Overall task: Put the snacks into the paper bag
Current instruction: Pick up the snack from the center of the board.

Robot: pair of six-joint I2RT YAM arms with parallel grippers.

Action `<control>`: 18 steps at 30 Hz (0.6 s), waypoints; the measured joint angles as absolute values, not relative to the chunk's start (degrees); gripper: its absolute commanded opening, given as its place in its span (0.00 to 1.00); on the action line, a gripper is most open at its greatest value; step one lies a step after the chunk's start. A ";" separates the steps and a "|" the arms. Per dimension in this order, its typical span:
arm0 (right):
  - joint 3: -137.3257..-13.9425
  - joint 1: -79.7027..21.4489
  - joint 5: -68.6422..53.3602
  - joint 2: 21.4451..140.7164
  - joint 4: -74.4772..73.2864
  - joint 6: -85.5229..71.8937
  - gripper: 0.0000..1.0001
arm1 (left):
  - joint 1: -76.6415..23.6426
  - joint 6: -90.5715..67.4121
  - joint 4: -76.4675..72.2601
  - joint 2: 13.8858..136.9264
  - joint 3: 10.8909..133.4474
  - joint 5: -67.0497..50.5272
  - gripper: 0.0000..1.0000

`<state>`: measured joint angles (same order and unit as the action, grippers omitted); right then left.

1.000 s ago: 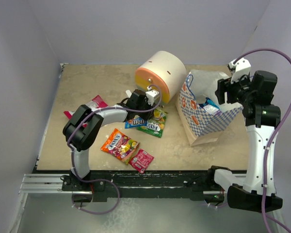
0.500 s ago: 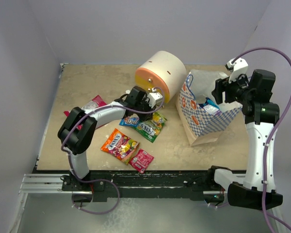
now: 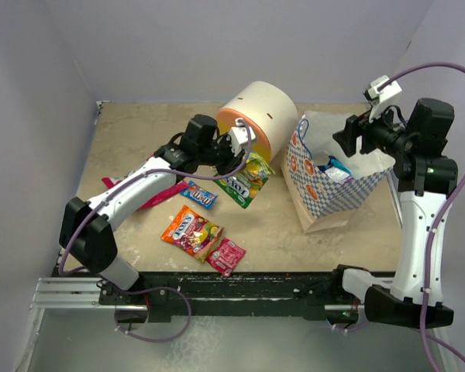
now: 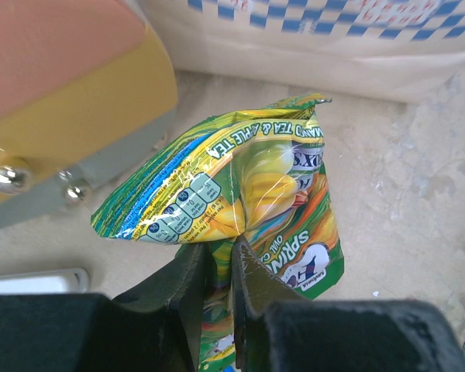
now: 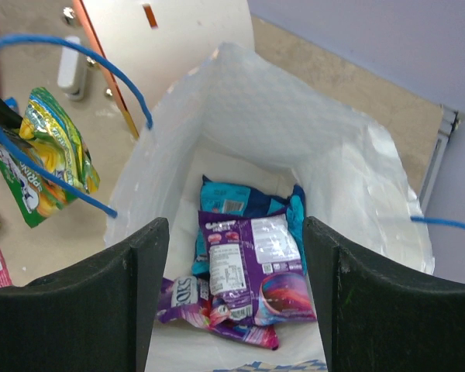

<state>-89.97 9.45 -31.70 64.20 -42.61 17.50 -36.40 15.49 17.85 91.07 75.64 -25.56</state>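
Green snack (image 4: 240, 186) pinched in left end effector (image 4: 223, 260), apparently above table (image 3: 287, 232)

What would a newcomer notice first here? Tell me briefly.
The left gripper pinches a bright green snack packet beside the cream round unit. To the right, the checkered paper bag sits open under the right gripper, with a purple packet and a blue packet inside.

The left end effector (image 4: 223, 254) hides part of the green packet (image 4: 244, 182).
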 measured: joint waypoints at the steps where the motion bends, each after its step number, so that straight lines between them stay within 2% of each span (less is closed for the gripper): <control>1: -91.33 9.43 -33.19 64.66 -42.54 17.28 0.69 | -36.10 15.75 18.70 90.39 76.71 -25.98 0.00; 8: -101.43 7.22 -40.58 70.19 -39.59 12.78 0.68 | -32.49 16.84 25.21 86.13 82.02 -27.11 0.00; 12: -109.60 0.34 -42.22 76.60 -38.30 10.39 0.68 | -30.63 17.19 28.14 83.55 84.86 -26.94 0.00; 18: -115.66 -8.86 -47.57 84.90 -37.32 8.25 0.69 | -28.82 17.85 30.89 79.53 87.22 -25.91 0.00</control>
